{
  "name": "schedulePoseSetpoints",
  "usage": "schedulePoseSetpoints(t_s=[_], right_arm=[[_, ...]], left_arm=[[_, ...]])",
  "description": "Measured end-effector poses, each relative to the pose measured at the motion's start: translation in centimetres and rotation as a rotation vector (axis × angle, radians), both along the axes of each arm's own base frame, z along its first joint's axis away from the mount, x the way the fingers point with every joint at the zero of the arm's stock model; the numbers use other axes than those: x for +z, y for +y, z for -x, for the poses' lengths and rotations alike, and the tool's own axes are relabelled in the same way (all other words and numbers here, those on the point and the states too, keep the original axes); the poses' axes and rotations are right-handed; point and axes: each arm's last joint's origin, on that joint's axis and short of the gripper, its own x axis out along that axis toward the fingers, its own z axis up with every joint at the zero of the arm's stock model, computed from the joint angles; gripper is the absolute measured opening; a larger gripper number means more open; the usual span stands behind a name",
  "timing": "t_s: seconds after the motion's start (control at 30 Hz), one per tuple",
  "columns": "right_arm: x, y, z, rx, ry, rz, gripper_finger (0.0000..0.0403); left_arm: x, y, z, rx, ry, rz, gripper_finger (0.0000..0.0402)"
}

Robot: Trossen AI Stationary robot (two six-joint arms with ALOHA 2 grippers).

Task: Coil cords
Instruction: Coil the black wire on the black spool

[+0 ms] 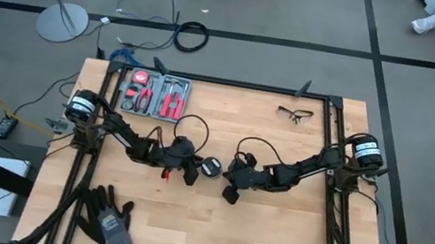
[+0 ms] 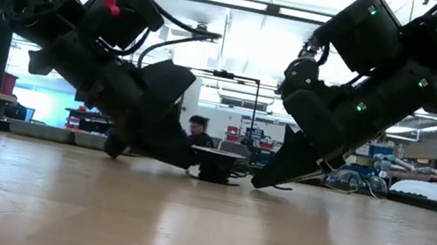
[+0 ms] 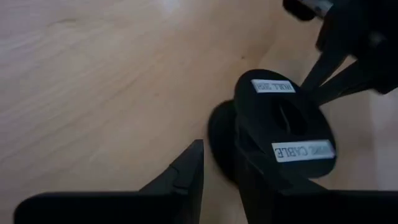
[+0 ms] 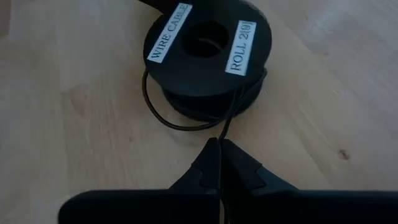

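Winding is underway: mid-table, the spool (image 4: 207, 46) stands between both grippers, the right gripper (image 4: 219, 158) pinching the cord (image 4: 163, 118), the left gripper (image 3: 217, 171) narrowly parted beside it; next, I judge, another wrap.

High view: straight down over whole table (image 1: 270, 230), far; you see both arms and floor around. Low view: table-top height, level across wood into room, close to both arms. Wrist views: each very close, facing black spool (image 4: 207, 56) from opposite sides. All four views share spool (image 1: 210, 167) at table centre.
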Motion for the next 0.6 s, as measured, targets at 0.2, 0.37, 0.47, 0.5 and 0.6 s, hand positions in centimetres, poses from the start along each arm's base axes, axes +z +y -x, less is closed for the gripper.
schedulePoseSetpoints(t_s=[0.2, 0.37, 0.47, 0.5, 0.6], right_arm=[[0.1, 0.0, 0.0, -0.001, -0.003, -0.001, 0.0], [0.1, 0.0, 0.0, -0.001, -0.006, -0.001, 0.001], [0.1, 0.0, -0.1, -0.001, -0.009, -0.002, 0.0021], [0.1, 0.0, -0.1, -0.002, -0.009, -0.002, 0.0024], [0.1, 0.0, -0.1, -0.002, -0.009, -0.003, 0.0033]], left_arm=[[-0.2, 0.1, 0.1, -0.027, 0.042, -0.053, 0.0092], [0.0, 0.3, 0.4, -0.039, 0.083, -0.09, 0.0092], [0.5, 0.5, 0.8, -0.038, 0.13, -0.118, 0.0092], [0.6, 0.6, 1.0, -0.026, 0.15, -0.126, 0.0092], [1.1, 1.0, 1.5, -0.001, 0.2, -0.143, 0.0092]])
